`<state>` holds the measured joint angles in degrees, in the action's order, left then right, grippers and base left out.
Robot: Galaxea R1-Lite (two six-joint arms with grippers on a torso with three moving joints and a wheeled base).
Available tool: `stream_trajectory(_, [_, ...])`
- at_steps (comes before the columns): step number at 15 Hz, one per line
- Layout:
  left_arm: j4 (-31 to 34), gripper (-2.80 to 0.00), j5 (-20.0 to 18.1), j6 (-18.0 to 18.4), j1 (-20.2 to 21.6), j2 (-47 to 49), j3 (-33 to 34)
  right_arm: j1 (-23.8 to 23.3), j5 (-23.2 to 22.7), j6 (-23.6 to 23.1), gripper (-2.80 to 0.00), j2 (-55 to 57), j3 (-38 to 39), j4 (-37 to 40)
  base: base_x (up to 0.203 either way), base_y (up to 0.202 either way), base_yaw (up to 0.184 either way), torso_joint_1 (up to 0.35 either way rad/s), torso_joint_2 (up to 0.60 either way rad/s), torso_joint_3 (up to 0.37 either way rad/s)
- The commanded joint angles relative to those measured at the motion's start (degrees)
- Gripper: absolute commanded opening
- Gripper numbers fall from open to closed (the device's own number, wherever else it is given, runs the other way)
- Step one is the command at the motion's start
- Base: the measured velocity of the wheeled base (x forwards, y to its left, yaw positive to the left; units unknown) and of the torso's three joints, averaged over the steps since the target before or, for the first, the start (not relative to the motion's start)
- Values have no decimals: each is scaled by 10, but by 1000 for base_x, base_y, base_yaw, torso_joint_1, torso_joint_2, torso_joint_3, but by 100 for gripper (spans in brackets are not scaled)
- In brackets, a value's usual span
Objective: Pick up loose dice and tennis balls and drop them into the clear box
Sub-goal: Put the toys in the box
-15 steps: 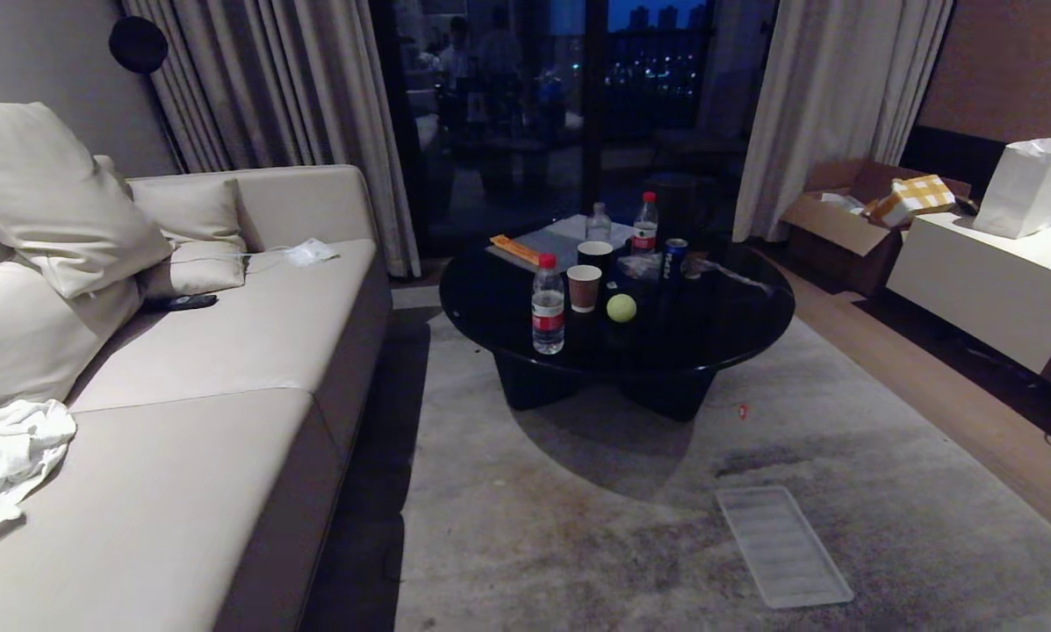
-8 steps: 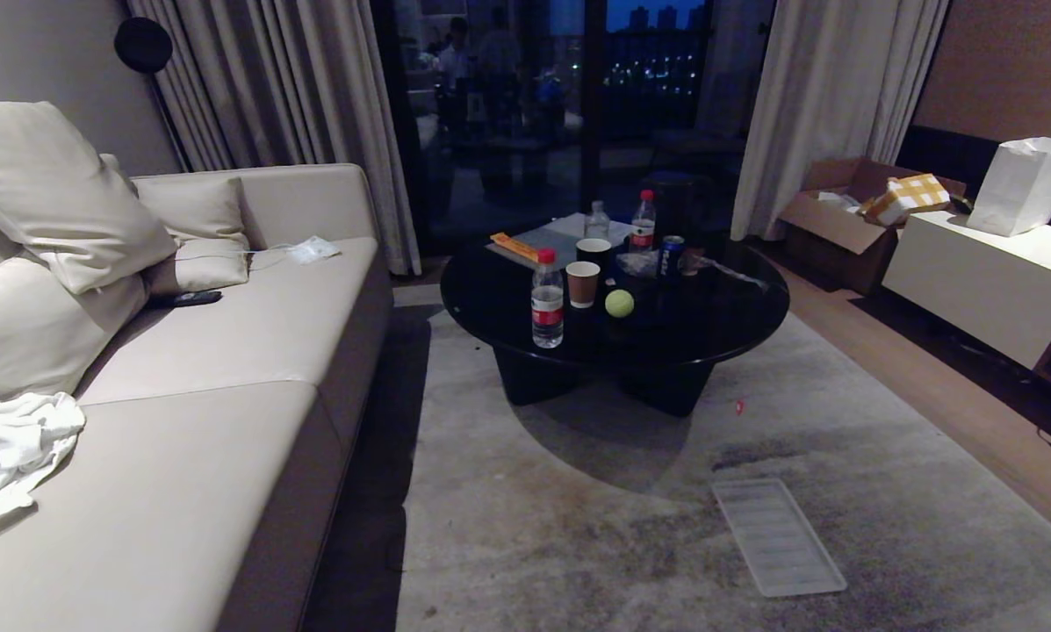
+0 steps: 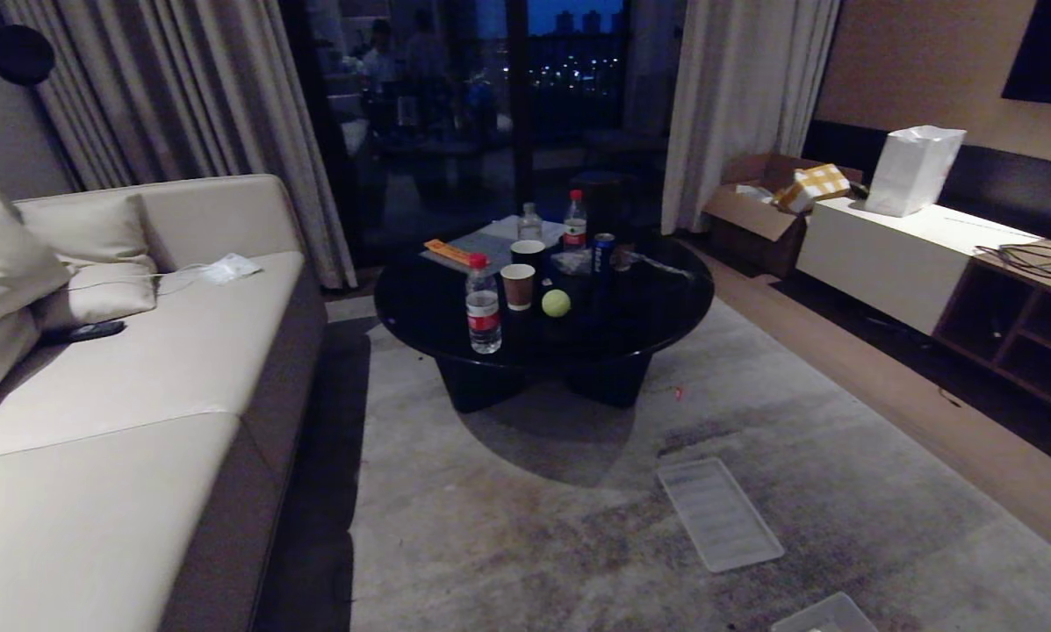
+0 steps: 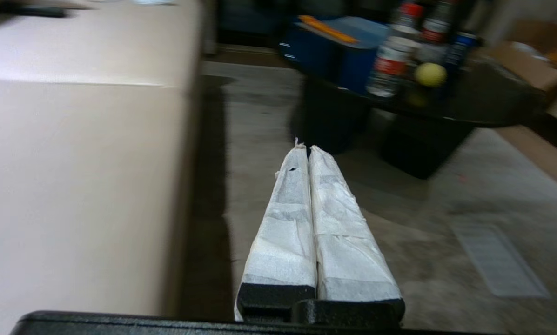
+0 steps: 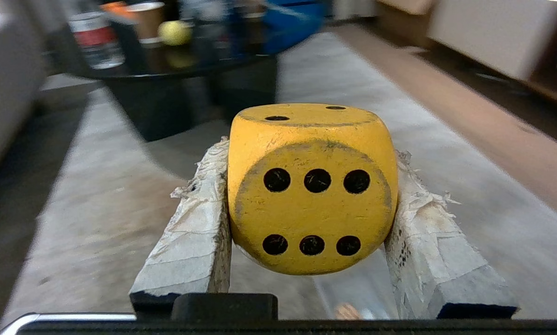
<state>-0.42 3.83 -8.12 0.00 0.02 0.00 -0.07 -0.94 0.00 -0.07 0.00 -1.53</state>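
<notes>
Right wrist view: right gripper [image 5: 312, 195] jaws pinch the yellow die [image 5: 312, 186] | left gripper [image 4: 312, 186] jaws pressed together | clear box [image 3: 828, 614] on carpet, lower right | advice: centre die above box before releasing.

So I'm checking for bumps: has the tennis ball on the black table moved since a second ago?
No. The tennis ball sits just right of the brown paper cup, as before. The whole view slid left together, so the camera turned, not the ball.
</notes>
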Motion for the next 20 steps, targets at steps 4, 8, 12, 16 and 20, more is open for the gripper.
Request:
stream_trajectory(4, [0, -280, 0, -1, 0, 1, 0, 0, 0, 0, -280, 1, 5, 0, 0, 11, -166, 3, 0, 3])
stream_trajectory(8, [0, -280, 0, -1, 0, 1, 0, 0, 0, 0, -280, 1, 5, 0, 2, 11, -163, -1, 1, 4])
stream_trajectory(12, [0, -280, 0, -1, 0, 1, 0, 0, 0, -1, -280, 1, 5, 0, -1, 5, -92, 1, 2, 4])
stream_trajectory(16, [0, -280, 0, -1, 0, 0, 0, 0, 0, 0, -280, 1, 5, 0, 0, 0, 0, 1, 0, -55])
stream_trajectory(20, [0, -280, 0, -1, 0, 1, 0, 0, 0, 0, -280, 1, 5, 0, 0, 0, 0, 0, 4, -192])
